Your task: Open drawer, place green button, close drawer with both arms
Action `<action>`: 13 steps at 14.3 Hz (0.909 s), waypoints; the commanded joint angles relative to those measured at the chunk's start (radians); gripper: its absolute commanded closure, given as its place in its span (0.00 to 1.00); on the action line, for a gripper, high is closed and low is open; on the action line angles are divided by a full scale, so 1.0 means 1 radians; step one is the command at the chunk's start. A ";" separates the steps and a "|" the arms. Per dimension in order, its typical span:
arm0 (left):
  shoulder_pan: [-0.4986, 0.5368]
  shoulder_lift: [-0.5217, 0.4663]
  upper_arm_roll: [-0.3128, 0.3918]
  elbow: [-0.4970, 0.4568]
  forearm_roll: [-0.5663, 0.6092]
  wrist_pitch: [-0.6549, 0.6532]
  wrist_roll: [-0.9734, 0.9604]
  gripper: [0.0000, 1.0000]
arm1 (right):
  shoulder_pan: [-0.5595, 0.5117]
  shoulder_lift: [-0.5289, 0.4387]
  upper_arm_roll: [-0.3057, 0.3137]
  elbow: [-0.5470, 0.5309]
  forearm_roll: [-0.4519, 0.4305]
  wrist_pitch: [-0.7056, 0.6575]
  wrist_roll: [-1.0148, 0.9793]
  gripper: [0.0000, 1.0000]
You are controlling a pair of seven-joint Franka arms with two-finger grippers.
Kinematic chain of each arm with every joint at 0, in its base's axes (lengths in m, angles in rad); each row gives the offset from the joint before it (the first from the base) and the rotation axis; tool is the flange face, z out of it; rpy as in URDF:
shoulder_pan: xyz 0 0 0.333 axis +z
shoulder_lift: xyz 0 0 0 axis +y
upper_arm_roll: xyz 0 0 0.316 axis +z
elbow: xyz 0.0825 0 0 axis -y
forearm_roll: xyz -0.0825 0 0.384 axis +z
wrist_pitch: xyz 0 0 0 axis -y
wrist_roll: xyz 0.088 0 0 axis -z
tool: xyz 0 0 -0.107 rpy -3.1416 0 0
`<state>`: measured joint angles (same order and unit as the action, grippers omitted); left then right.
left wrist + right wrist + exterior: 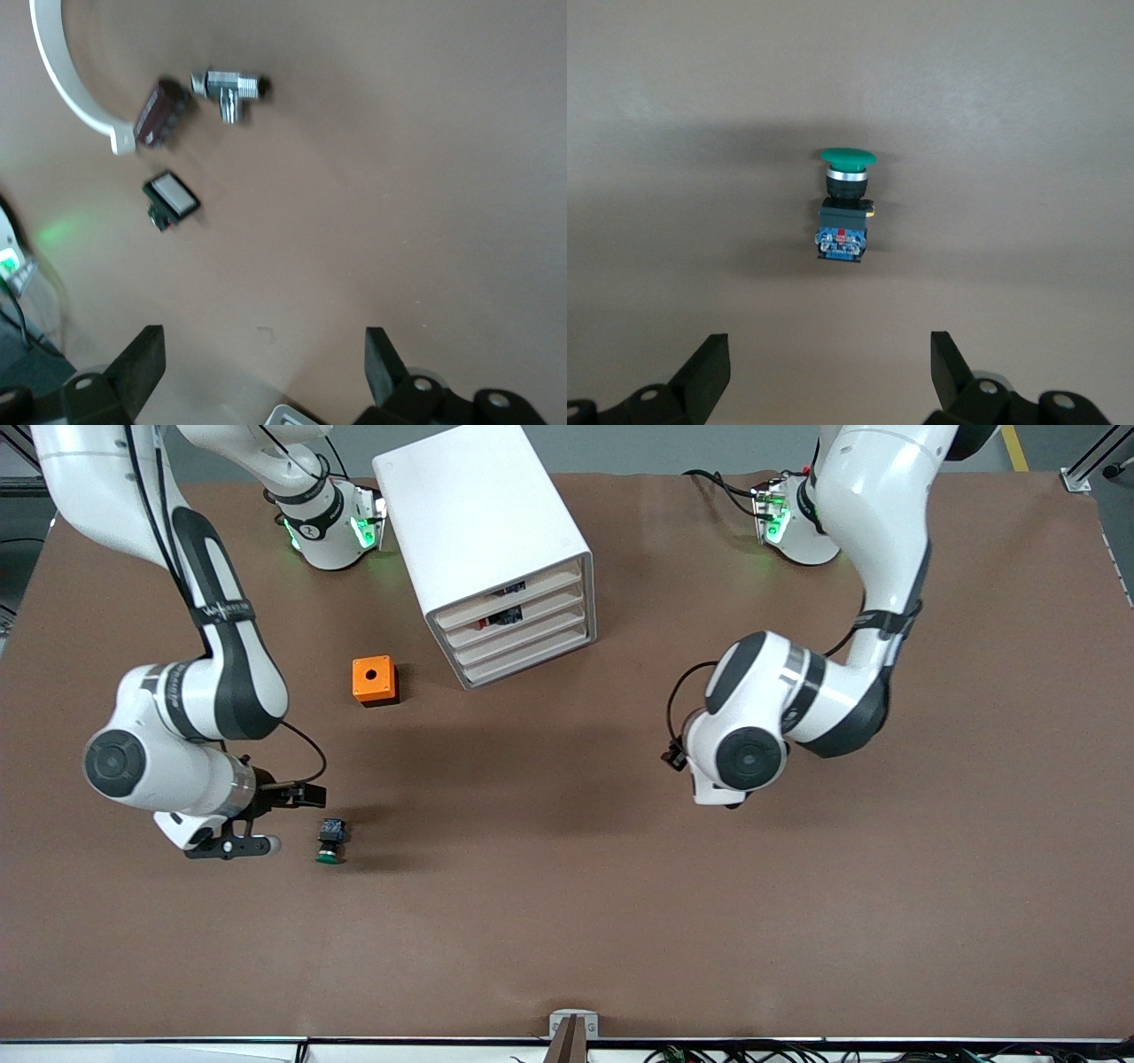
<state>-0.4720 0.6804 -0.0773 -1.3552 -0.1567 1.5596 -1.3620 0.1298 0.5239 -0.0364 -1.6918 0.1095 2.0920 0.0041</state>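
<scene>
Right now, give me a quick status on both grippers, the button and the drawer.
Right gripper open, beside button. Left gripper open, empty, moving over bare table. Drawer shut. Nothing blocks the button.

Green-capped button, orange box, white cabinet

An orange cube with a round hole sits on the brown table, beside the white cabinet. Ahead of the left end effector lie a black switch with a white face, a metal fitting, a dark block and a white curved piece.
</scene>
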 commanded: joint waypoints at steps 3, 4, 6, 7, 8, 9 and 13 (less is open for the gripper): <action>-0.019 0.100 -0.012 0.053 -0.173 -0.036 -0.139 0.01 | 0.005 0.117 -0.003 0.020 0.053 0.120 0.002 0.00; -0.017 0.103 -0.010 0.051 -0.226 -0.036 -0.144 0.01 | 0.002 0.134 -0.003 0.020 0.055 0.146 0.002 0.00; -0.014 0.132 -0.004 0.053 -0.343 -0.032 -0.199 0.01 | 0.004 0.154 -0.003 0.021 0.082 0.155 0.005 0.00; -0.010 0.146 -0.003 0.053 -0.401 -0.029 -0.253 0.01 | 0.004 0.165 -0.003 0.024 0.099 0.163 0.004 0.00; -0.010 0.163 -0.002 0.053 -0.455 -0.029 -0.287 0.01 | 0.004 0.172 -0.003 0.024 0.104 0.180 0.004 0.00; -0.010 0.180 -0.002 0.053 -0.499 -0.029 -0.331 0.01 | 0.004 0.180 -0.003 0.021 0.102 0.207 0.004 0.00; -0.014 0.229 -0.007 0.053 -0.648 -0.027 -0.509 0.01 | -0.002 0.189 -0.003 0.027 0.102 0.218 0.004 0.32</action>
<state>-0.4867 0.8746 -0.0828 -1.3353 -0.7324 1.5520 -1.7762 0.1300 0.7034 -0.0402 -1.6858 0.1930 2.3104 0.0058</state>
